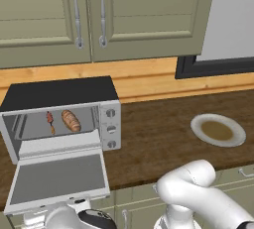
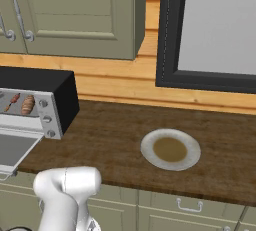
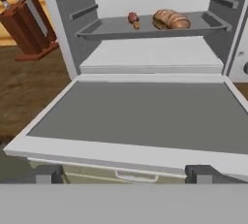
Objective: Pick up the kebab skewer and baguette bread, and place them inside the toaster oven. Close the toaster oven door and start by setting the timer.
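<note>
1. Two dark fingertips of the claw (image 3: 126,174) are standing wide apart, gripping nothing, hovering just below the front edge of the lowered door.
2. Boxy silver toaster oven (image 1: 59,93) with a black top is sitting on the brown wooden counter (image 1: 163,139), its grey glass door (image 1: 57,178) lying open and flat, long edge running sideways.
3. Round grey plate (image 1: 218,130) is resting well to the right.
4. Wooden knife block (image 3: 24,22) is standing to the oven's left.
5. Plump golden-brown baguette (image 3: 170,19) is lying on the oven's inner tray.
6. Thin red-brown kebab skewer (image 3: 133,19) is lying just left of the bread, pointing front to back.

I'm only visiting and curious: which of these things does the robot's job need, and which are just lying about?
Part of the job:
- kebab skewer, on the oven tray
- baguette bread, beside it
- toaster oven
- toaster oven door, hanging open
- gripper, open

Just lying about:
- plate
- knife block
</note>
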You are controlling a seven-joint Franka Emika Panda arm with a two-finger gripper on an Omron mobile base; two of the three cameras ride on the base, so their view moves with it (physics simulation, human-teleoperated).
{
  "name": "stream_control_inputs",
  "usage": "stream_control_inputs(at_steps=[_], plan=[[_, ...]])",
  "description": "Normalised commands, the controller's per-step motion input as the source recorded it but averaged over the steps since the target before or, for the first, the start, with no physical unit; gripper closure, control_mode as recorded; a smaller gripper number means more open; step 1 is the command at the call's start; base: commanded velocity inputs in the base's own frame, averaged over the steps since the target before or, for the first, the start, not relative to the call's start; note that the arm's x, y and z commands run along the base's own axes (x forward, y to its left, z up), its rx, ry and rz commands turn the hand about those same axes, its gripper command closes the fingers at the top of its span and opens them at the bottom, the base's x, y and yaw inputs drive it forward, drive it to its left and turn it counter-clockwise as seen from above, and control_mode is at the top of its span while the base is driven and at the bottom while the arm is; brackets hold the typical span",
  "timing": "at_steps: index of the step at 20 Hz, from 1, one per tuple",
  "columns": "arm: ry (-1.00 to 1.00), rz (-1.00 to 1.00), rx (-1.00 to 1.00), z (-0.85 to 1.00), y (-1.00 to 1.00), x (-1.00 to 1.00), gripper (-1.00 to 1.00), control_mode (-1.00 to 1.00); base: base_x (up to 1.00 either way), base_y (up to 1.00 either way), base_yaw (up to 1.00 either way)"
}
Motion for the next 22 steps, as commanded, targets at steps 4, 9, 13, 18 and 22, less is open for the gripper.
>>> stream_control_inputs(at_steps=[4, 9, 13, 18, 22], plan=[[-0.04, 0.00, 0.00, -0.54, 0.11, -0.01, -1.00, -1.00, 0.00, 0.00, 0.00], [-0.08, 0.00, 0.00, -0.58, 0.28, 0.05, -1.00, -1.00, 0.00, 0.00, 0.00], [-0.07, 0.00, 0.00, -0.48, 0.38, 0.20, -1.00, -1.00, 0.00, 0.00, 0.00], [-0.06, 0.00, 0.00, -0.24, 0.38, 0.43, -1.00, -1.00, 0.00, 0.00, 0.00], [-0.04, 0.00, 0.00, -0.30, 0.31, 0.39, -1.00, -1.00, 0.00, 0.00, 0.00]])
